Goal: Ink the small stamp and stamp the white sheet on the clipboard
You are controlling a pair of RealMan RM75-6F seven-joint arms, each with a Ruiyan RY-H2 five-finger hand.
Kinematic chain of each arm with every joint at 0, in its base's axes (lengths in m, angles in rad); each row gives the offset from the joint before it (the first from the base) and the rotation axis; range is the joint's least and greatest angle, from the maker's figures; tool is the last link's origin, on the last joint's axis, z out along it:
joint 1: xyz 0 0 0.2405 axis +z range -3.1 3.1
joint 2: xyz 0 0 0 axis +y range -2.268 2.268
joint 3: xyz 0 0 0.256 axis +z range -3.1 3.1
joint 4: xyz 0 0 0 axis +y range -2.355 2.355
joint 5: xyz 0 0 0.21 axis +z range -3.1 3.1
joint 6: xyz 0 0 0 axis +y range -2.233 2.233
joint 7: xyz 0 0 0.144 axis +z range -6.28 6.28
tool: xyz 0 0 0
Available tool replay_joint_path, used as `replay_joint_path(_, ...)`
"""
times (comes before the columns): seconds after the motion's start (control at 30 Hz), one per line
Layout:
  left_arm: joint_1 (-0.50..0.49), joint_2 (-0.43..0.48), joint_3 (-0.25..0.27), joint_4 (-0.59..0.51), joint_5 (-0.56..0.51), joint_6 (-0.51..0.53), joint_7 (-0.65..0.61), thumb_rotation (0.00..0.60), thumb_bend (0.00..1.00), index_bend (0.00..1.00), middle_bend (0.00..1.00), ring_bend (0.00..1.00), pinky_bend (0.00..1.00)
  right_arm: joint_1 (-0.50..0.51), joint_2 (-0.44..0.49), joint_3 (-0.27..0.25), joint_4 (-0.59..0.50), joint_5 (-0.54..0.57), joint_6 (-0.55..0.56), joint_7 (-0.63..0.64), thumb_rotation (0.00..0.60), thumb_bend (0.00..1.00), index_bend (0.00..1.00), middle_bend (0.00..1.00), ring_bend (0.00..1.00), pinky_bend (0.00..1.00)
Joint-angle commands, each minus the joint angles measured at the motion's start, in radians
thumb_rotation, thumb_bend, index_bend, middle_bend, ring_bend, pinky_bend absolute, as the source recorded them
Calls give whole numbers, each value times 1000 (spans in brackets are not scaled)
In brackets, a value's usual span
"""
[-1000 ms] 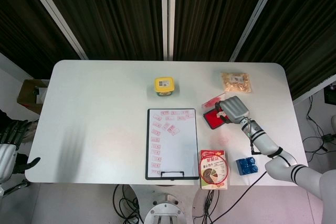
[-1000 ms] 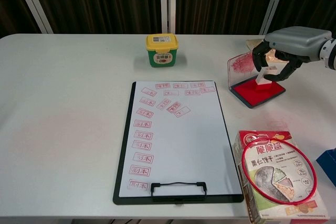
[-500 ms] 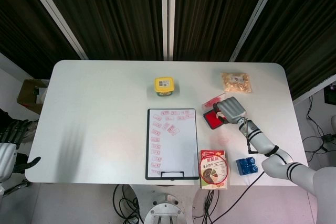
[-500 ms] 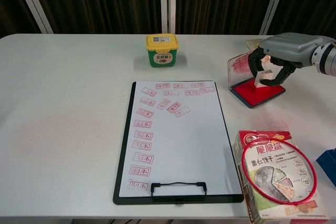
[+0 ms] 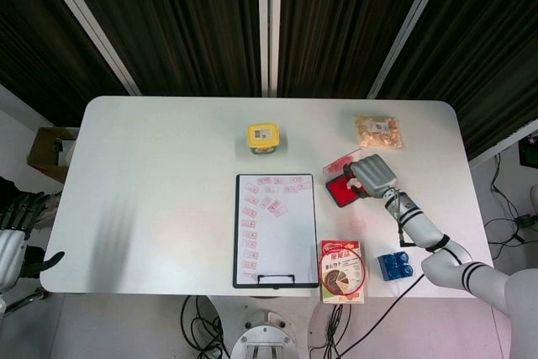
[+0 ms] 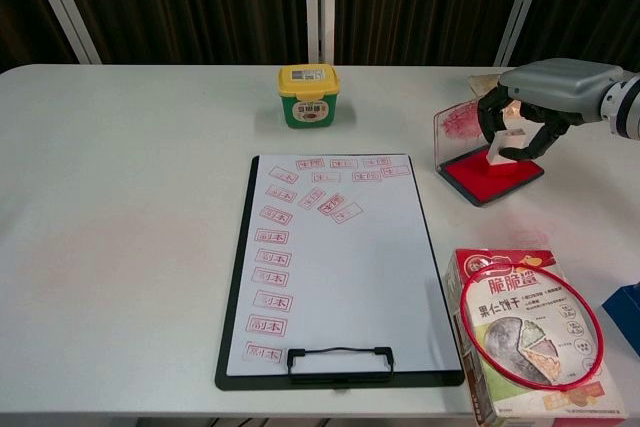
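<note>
My right hand [image 6: 540,97] [image 5: 373,176] hovers over the red ink pad [image 6: 492,175] [image 5: 340,192] at the right of the table, and its fingers grip the small white stamp [image 6: 501,146]. The stamp's lower end sits at or just above the red ink surface; contact is unclear. The pad's clear lid [image 6: 457,129] stands open on its left side. The clipboard [image 6: 335,269] [image 5: 275,229] lies in the middle, and its white sheet carries several red stamp marks along the top and left. My left hand [image 5: 18,233] hangs off the table's left edge, holding nothing.
A green jar with a yellow lid [image 6: 308,94] stands behind the clipboard. A snack box with a red ring [image 6: 530,332] lies at the front right, a blue box [image 5: 395,266] beside it. A snack bag [image 5: 377,132] lies at the back right.
The right hand with the stamp dipped slightly left and down toward the pad half a second ago, then rose back a little. The left hand stayed still.
</note>
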Motion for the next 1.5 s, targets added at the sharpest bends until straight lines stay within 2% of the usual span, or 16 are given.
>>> replay_joint_path(0.03, 0, -1, 0, 1, 0, 1, -2, 600, 0, 96, 91, 68, 160, -30, 80, 21, -113, -20, 103, 48, 600, 493, 1000, 869, 934, 1000)
replay_joint_path(0.2, 0, -6, 1, 5, 7, 5, -7, 600, 0, 96, 91, 67, 160, -61, 181, 29, -276, -59, 207, 57, 600, 496, 1000, 871, 935, 1000)
replay_joint_path(0.3, 3, -8, 2, 6, 10, 12, -8, 600, 0, 96, 91, 68, 160, -59, 208, 19, -353, -87, 219, 32, 600, 499, 1000, 872, 935, 1000)
replay_joint_path(0.5, 13, -5, 6, 8, 12, 25, -12, 600, 0, 96, 91, 67, 160, -21, 155, 34, -432, -64, 168, -130, 600, 511, 1000, 873, 934, 1000)
replay_joint_path(0.67, 22, 2, 9, 10, 11, 34, -17, 600, 0, 96, 91, 68, 160, 1, 53, 77, -469, 53, 132, -320, 600, 520, 1000, 875, 934, 1000)
replay_joint_path(0.93, 30, 5, 12, 24, 13, 42, -45, 600, 0, 96, 91, 68, 159, 61, -94, 144, -500, 356, 91, -649, 600, 530, 1000, 876, 934, 1000)
replay_joint_path(1.1, 31, 3, 12, 34, 13, 43, -57, 600, 0, 96, 91, 68, 160, 106, -149, 182, -504, 517, 87, -741, 600, 539, 1000, 876, 934, 1000)
replay_joint_path(1.3, 31, 4, 9, 44, 8, 41, -72, 600, 0, 96, 91, 68, 160, 155, -202, 191, -472, 641, 109, -836, 600, 540, 1000, 876, 935, 1000)
replay_joint_path(1.5, 31, 3, 9, 54, 6, 38, -83, 600, 0, 96, 91, 68, 160, 181, -230, 178, -418, 683, 109, -856, 600, 538, 1000, 876, 935, 1000)
